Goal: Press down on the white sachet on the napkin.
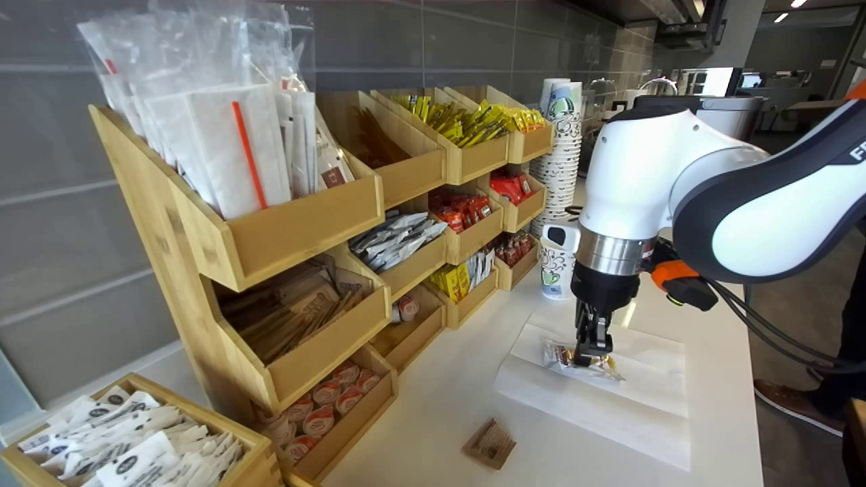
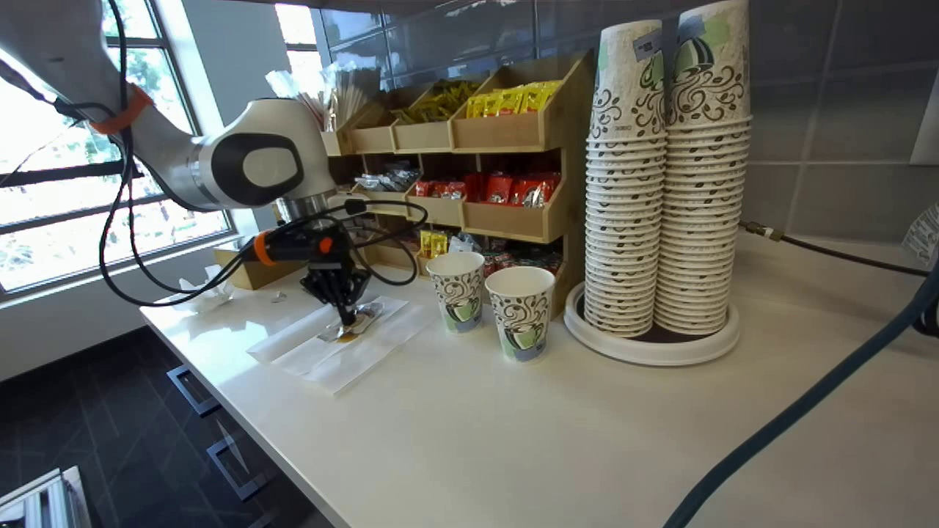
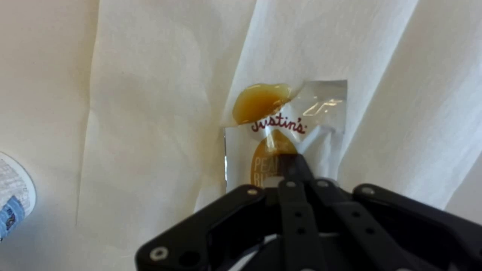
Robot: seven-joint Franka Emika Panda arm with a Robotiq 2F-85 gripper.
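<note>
Pressing down on the silvery-white rectangular foil sachet [image 3: 288, 139], printed in dark red and brown, looks to be the step in hand, and I judge it well under way: in the wrist view a glossy amber pool [image 3: 260, 101] sits at the sachet's eleven o'clock, where the top looks torn. The sachet lies on the creased white rectangular paper napkin [image 3: 150, 124], well inside its edges, at six o'clock beneath the black two-finger robot gripper [image 3: 295, 165]. The gripper's jaws are drawn together with nothing seen between them, their tips set on the sachet's printed face; how hard they bear I cannot tell. The next move, to my mind, calls for even downward force, short of skidding the slick sachet across the napkin, then a straight lift toward twelve o'clock to avoid smearing the pool. As for pose, in an exterior view the white and black jointed robot arm [image 1: 717, 196] reaches in from three o'clock, bends at the wrist and points its gripper nearly plumb toward six.
</note>
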